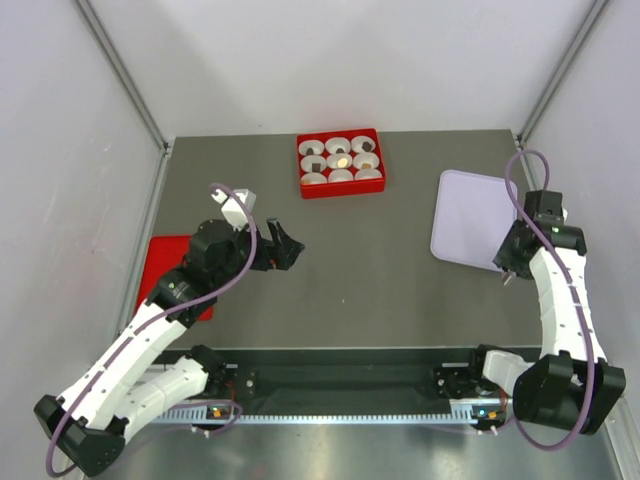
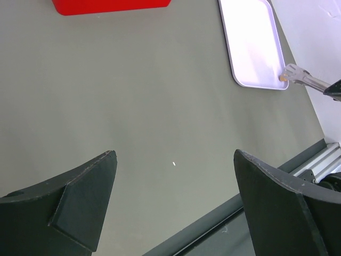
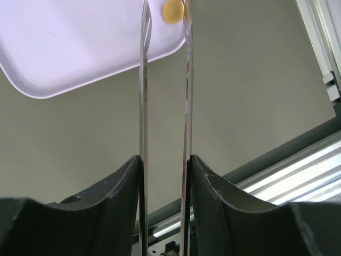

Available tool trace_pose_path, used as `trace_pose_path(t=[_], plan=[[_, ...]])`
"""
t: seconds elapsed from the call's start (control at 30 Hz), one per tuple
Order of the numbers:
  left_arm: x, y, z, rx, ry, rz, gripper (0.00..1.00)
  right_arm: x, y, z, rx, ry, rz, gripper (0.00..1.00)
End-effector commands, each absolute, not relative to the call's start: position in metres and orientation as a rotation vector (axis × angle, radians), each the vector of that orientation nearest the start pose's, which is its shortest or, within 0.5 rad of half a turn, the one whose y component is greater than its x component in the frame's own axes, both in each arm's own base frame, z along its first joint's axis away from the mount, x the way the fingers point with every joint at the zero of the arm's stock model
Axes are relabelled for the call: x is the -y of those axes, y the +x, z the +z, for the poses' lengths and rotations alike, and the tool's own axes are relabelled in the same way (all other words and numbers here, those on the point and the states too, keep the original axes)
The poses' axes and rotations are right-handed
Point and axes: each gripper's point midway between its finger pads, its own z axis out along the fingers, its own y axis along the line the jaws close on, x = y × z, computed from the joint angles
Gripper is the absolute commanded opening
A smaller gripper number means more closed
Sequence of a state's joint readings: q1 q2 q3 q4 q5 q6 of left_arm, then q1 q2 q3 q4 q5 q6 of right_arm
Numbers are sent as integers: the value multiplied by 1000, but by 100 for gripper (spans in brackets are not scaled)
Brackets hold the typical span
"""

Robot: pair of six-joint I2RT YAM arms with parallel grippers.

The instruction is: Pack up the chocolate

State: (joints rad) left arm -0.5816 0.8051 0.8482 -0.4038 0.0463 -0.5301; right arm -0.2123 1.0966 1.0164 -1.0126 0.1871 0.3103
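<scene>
Top external: high behind the arm bases, looking down over the grey tabletop (image 1: 380, 270).
Left wrist: facing bare tabletop, with the pale lilac plastic tray (image 2: 250, 42) at top right.
Right wrist: close, looking along thin metal tweezers (image 3: 143, 96) onto that tray.
Shared: tray corner.

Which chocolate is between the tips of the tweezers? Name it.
The tan chocolate between the open tips of the tweezers at the tray's edge; the other chocolates lie in cups in the red box.

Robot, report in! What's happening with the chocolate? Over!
Left gripper open, empty. Right gripper shut on tweezers, tan chocolate between open tips, at tray edge. Nothing on table between it and red box. Over.
</scene>
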Motion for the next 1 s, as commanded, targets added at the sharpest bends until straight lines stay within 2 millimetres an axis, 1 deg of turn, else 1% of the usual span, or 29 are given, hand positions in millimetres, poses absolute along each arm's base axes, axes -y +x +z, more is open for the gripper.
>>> trace_pose_path(t=[0.0, 0.1, 0.27, 0.43, 0.7, 0.97], plan=[[190, 238, 283, -1913, 103, -783, 96, 72, 212, 149, -2525, 812, -247, 41], [188, 238, 285, -1905, 108, -763, 96, 72, 211, 150, -2527, 820, -252, 41], [188, 237, 286, -1906, 107, -765, 96, 72, 217, 151, -2515, 818, -231, 41], [187, 236, 287, -1904, 106, -765, 96, 72, 219, 143, -2527, 818, -233, 41], [187, 235, 285, -1913, 109, -762, 96, 68, 232, 136, -2526, 792, -185, 39], [187, 237, 283, -1918, 108, -758, 96, 67, 234, 127, -2533, 761, -176, 36]])
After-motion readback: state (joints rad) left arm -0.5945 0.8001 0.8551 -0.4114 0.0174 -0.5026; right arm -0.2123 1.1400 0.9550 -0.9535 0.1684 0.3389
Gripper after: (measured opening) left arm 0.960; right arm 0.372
